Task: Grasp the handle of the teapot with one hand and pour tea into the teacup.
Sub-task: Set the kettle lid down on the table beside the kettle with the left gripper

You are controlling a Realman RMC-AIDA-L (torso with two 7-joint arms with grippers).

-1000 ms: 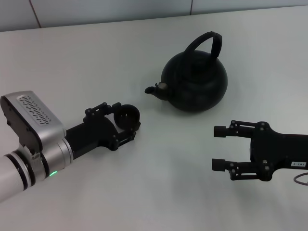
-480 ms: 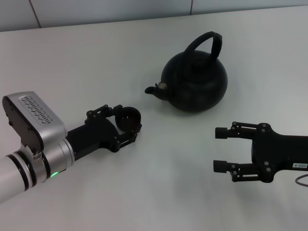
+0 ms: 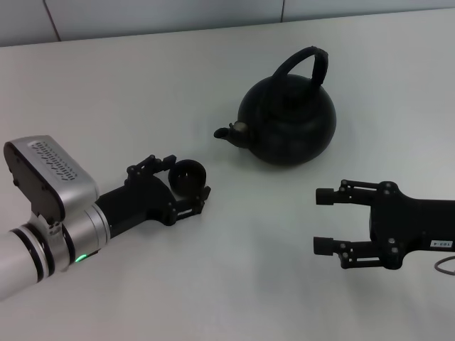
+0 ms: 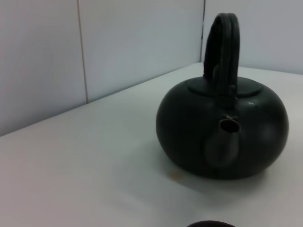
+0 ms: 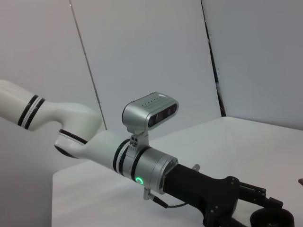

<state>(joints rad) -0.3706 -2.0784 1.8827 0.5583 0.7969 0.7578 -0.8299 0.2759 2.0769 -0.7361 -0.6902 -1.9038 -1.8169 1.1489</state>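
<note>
The large, round, matte black cast-iron-looking teapot (image 3: 287, 126) is stood upright on the white worktop (image 3: 142, 92), toward the far edge. Its tall, flat, black arched handle (image 3: 306, 62) is raised over the small lid, untouched, and its short spout (image 3: 226, 132) is turned toward the left side of the worktop. In the left wrist view the spout (image 4: 227, 142) is seen almost head-on, with the handle (image 4: 222, 52) edge-on above it.

The small, round, black handleless teacup (image 3: 189, 175) is found nearer the front edge, left of the teapot and well apart from it. It is loose between the opening fingers of the left end effector (image 3: 186, 183), a black two-fingered gripper on a silver-white arm. Against the earlier frames, cup and end effector are found barely shifted.

The right end effector (image 3: 325, 220) is held high near the front right of the worktop, fingers apart and clamped on nothing, pointing left; no real drift is noted there either, and the teapot is unmoved.

The worktop is plain and bare-looking, backed by pale wall panels (image 4: 94, 47) with thin dark seams.
</note>
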